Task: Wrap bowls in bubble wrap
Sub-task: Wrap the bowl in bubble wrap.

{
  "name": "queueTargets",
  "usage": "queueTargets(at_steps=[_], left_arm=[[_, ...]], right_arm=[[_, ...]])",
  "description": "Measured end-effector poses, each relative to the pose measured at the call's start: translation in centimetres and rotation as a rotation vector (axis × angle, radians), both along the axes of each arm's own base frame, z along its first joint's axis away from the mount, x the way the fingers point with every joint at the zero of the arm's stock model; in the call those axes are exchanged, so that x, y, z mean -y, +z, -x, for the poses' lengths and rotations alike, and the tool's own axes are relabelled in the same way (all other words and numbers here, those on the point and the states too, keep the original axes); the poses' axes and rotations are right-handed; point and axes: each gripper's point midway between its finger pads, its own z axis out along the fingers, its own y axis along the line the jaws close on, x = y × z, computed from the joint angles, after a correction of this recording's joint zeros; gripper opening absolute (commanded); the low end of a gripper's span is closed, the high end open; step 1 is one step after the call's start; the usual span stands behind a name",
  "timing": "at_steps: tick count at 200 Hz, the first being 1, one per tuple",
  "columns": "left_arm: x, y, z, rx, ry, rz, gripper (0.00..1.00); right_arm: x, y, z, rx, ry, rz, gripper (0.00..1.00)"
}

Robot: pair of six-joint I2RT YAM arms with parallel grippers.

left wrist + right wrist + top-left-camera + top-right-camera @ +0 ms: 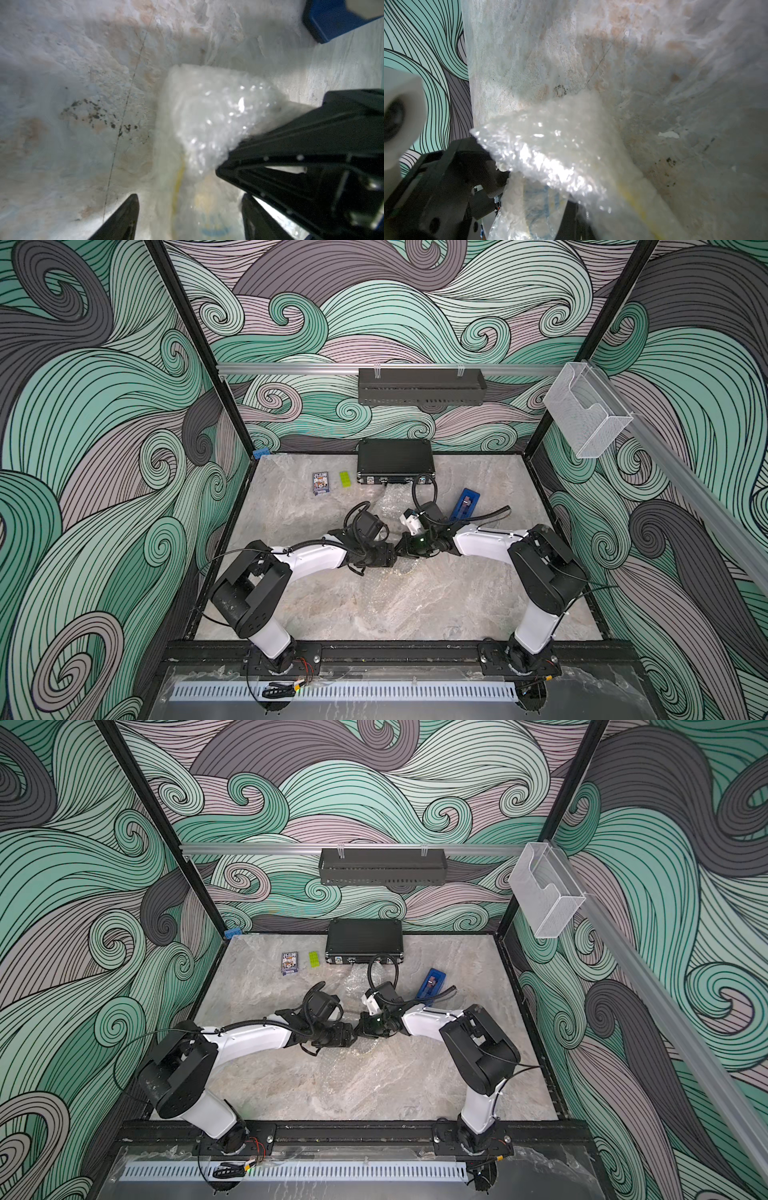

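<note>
Two grippers at one half-wrapped bowl

At mid-table, the left gripper (190, 197) was seen with its jaws released and standing either side of the cream, yellow-rimmed bowl (205, 207), which was covered by bubble wrap (212, 108) on the marbled table (62, 62). Just to the right, the right gripper (224, 169) was clenched, seemingly on a raised fold of the wrap. That fold was judged the step in hand: it would best be drawn taut across the bowl and laid flat, while the bowl was steadied through the wrap by the left gripper. Slack was to be avoided, lest the springy sheet fall open.
</note>
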Motion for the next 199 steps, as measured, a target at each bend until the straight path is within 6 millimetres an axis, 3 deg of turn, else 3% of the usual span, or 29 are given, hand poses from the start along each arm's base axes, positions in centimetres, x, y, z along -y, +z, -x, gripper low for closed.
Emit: queueTargets(at_steps=[27, 42, 54, 69, 91, 113, 169, 188, 199], left_arm=[[-2.3, 4.0, 0.3, 0.128, 0.072, 0.021, 0.81], [-2.4, 6.3, 0.1, 0.187, 0.081, 0.067, 0.86], [-1.8, 6.9, -0.1, 0.195, 0.068, 0.094, 0.86], [-0.3, 5.9, -0.2, 0.141, 0.017, 0.1, 0.85], [1.7, 2.6, -0.7, 0.036, -0.041, 0.077, 0.8], [1.5, 0.5, -0.8, -0.007, -0.037, 0.046, 0.64], [1.1, -2.0, 0.1, -0.065, -0.046, 0.016, 0.32], [1.3, -2.0, 0.0, -0.063, -0.049, 0.023, 0.3], [1.3, -1.9, 0.0, -0.061, -0.049, 0.025, 0.28]], right_arm=[[0.0, 0.0, 0.0, 0.002, 0.002, 0.0, 0.0], [0.0, 0.0, 0.0, 0.002, 0.002, 0.0, 0.0], [0.0, 0.0, 0.0, 0.002, 0.002, 0.0, 0.0], [0.0, 0.0, 0.0, 0.002, 0.003, 0.0, 0.0], [0.0, 0.0, 0.0, 0.003, 0.005, 0.001, 0.0], [0.3, -0.4, 0.4, -0.004, 0.01, 0.01, 0.0], [0.3, -0.5, 0.4, 0.0, 0.011, 0.01, 0.0], [0.3, -0.4, 0.4, 0.002, 0.013, 0.01, 0.04], [0.3, -0.3, 0.4, 0.005, 0.013, 0.009, 0.12]])
